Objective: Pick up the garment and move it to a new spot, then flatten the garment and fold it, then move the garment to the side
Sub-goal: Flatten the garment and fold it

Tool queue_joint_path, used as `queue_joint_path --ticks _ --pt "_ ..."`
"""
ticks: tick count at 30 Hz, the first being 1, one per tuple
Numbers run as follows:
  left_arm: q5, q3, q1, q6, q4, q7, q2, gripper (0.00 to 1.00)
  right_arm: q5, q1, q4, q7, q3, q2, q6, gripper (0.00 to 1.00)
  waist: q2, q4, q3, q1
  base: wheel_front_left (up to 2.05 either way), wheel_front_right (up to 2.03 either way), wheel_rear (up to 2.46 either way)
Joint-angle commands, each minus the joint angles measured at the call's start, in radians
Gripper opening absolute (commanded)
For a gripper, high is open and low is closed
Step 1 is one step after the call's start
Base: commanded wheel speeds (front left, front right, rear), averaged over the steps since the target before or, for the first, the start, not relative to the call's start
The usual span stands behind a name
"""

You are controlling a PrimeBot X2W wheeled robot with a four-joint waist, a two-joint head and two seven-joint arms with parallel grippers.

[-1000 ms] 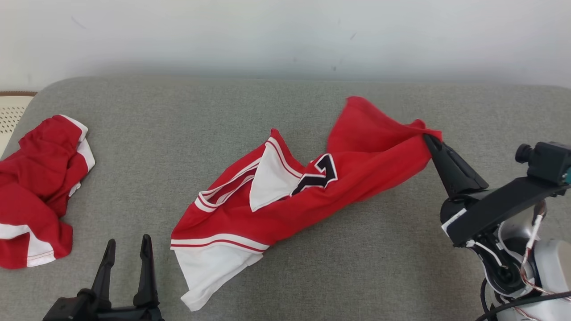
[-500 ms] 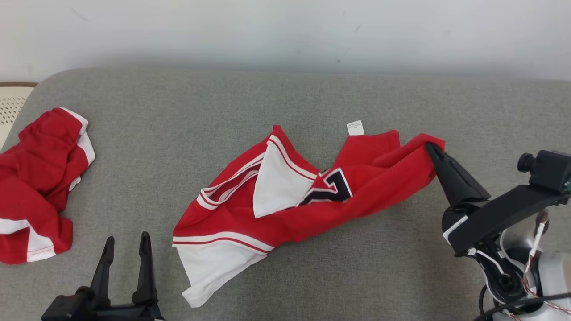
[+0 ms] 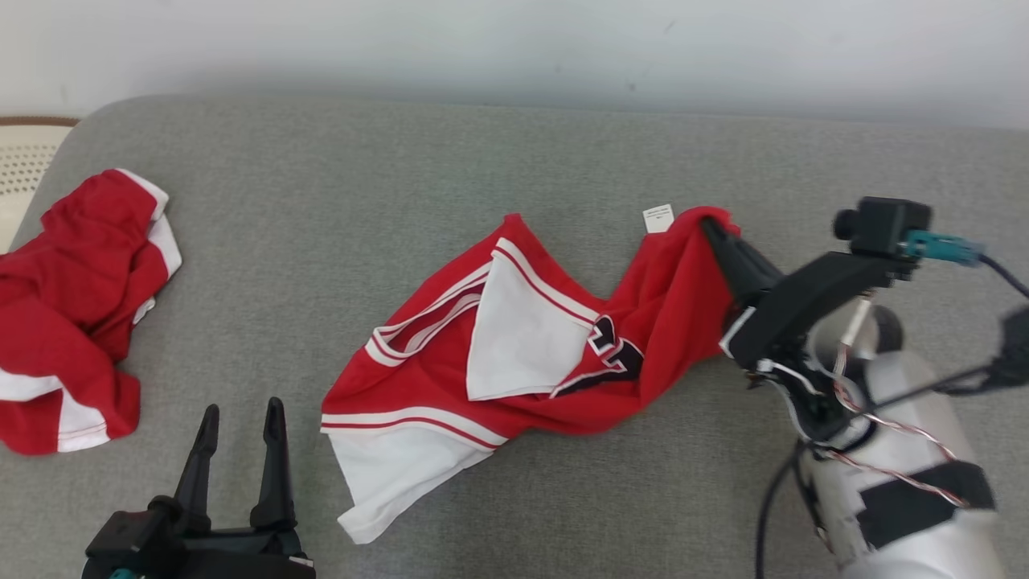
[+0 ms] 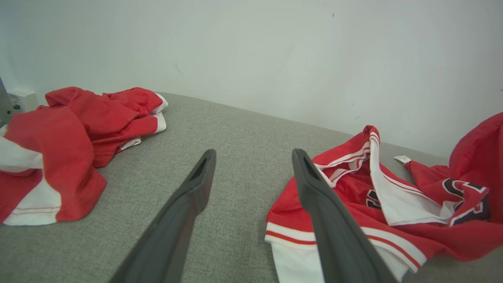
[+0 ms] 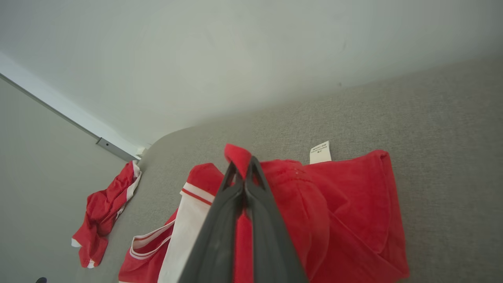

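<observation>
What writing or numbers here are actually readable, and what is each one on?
Nothing here reads clearly enough to quote.
Black white-edged numerals on the red jersey: crumpled into a fold, so no digit can be made out for sure.
Small white label at the jersey's far edge: faint printed lines, too small to read.
The smaller red garment on the left: no text visible.

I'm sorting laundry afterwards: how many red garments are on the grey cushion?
2. The numbered jersey lies in the middle, one end pinched in the right gripper; a smaller crumpled red garment lies at the left edge.
</observation>
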Motion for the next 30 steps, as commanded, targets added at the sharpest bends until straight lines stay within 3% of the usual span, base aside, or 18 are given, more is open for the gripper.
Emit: queue_joint_path --ticks 1,5,6,7,8,12,19,23,30 --pt "-0.004 -0.004 -0.012 -0.002 0.005 -0.004 0.000 1.00 -0.001 -0.031 0.056 -0.017 0.021 0.009 0.000 0.00 -0.0001 0.015 0.007 -0.0001 0.00 0.00 0.00" --pt "-0.010 -0.016 -0.016 0.000 0.013 -0.004 0.000 1.00 -0.013 -0.092 0.207 -0.080 0.080 0.017 0.000 0.00 -0.0001 0.036 0.009 -0.0001 0.00 0.00 0.00" --pt "-0.011 -0.020 -0.016 0.000 0.015 -0.004 0.000 1.00 -0.016 -0.107 0.234 -0.098 0.093 0.016 0.000 0.31 -0.0001 0.041 0.008 -0.0001 0.00 0.00 0.00" --pt "-0.011 -0.021 -0.016 0.001 0.016 -0.004 0.000 1.00 -0.013 -0.120 0.258 -0.116 0.104 0.016 0.000 0.51 -0.0001 0.043 0.006 -0.0001 0.00 0.00 0.00" --pt "-0.011 -0.022 -0.014 0.001 0.016 -0.004 0.000 1.00 -0.003 -0.127 0.277 -0.133 0.113 0.016 0.000 1.00 -0.0001 0.045 0.004 -0.0001 0.00 0.00 0.00" --pt "-0.009 -0.019 -0.004 0.005 0.018 -0.004 0.000 1.00 0.024 -0.129 0.295 -0.187 0.144 -0.005 0.000 1.00 -0.0001 0.042 -0.005 -0.0001 0.00 0.00 0.00" --pt "0.002 -0.013 0.020 0.008 0.008 -0.004 0.000 1.00 0.115 -0.033 0.146 -0.268 0.166 -0.095 0.000 1.00 -0.0001 -0.003 -0.027 -0.0001 0.00 0.00 0.00" --pt "0.003 -0.014 0.028 0.014 0.000 -0.004 0.000 1.00 0.109 0.053 0.062 -0.263 0.131 -0.148 0.000 1.00 -0.0001 -0.018 -0.030 -0.0001 0.00 0.00 0.00" --pt "0.005 -0.008 0.036 0.010 -0.002 -0.004 0.000 1.00 0.068 0.183 -0.040 -0.229 0.024 -0.158 0.000 1.00 -0.0001 -0.034 -0.028 -0.0001 0.00 0.00 0.00"
